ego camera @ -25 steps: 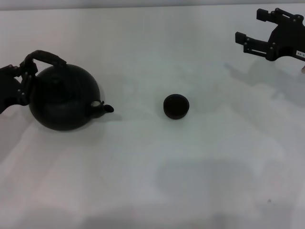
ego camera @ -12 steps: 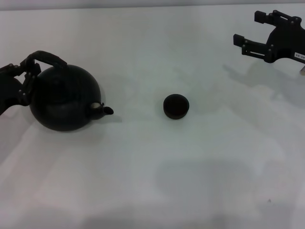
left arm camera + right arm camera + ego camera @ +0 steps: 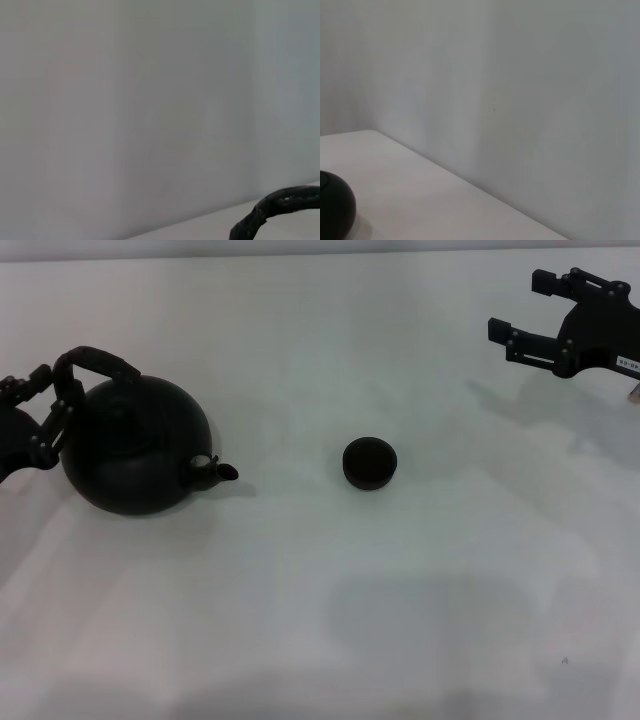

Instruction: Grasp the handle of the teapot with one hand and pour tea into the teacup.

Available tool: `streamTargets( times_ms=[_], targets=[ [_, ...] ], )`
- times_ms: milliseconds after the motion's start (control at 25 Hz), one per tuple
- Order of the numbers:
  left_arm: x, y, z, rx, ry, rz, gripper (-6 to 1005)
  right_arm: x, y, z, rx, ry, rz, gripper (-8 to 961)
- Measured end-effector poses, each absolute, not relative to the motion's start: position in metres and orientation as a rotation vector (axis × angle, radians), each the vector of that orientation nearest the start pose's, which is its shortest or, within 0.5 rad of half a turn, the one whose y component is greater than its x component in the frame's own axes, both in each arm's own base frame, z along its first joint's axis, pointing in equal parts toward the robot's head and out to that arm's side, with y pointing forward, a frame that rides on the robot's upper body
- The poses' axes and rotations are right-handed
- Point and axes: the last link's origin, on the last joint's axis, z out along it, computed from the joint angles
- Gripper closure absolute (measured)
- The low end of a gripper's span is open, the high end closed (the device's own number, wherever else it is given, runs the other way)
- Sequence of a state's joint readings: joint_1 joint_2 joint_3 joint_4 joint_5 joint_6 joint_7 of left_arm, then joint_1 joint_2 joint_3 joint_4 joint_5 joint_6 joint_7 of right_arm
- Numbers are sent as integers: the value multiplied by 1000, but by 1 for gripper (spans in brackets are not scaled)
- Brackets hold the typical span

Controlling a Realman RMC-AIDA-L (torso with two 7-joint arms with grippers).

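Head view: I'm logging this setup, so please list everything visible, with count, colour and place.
teapot: one, black, on the left of the table, spout pointing toward the middle.
handle: one, dark arched loop over the teapot's top.
teacup: one, dark brown-black, near the table's middle, apart from the teapot.
table: one, white, under everything.
left gripper: one, black, at the left edge, fingers around the handle's end.
right gripper: one, black, far right corner, open, holding nothing.

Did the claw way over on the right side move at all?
Yes. The right gripper has drifted slightly on the far right, judged against the teacup, which stayed put.
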State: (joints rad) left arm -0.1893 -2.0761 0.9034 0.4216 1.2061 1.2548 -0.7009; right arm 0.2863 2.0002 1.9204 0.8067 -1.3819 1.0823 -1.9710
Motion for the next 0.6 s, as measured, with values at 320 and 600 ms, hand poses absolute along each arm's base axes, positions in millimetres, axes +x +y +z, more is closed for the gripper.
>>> streamTargets(
  times_ms=[320,600],
  targets=[
    [-364,250,19,-1957,-458,-711,539,290,340,21,-2369,421,576,112],
    [-364,227,25,-1920,-423,-763,285,292,338,22,-2367,427,577,112]
  ],
)
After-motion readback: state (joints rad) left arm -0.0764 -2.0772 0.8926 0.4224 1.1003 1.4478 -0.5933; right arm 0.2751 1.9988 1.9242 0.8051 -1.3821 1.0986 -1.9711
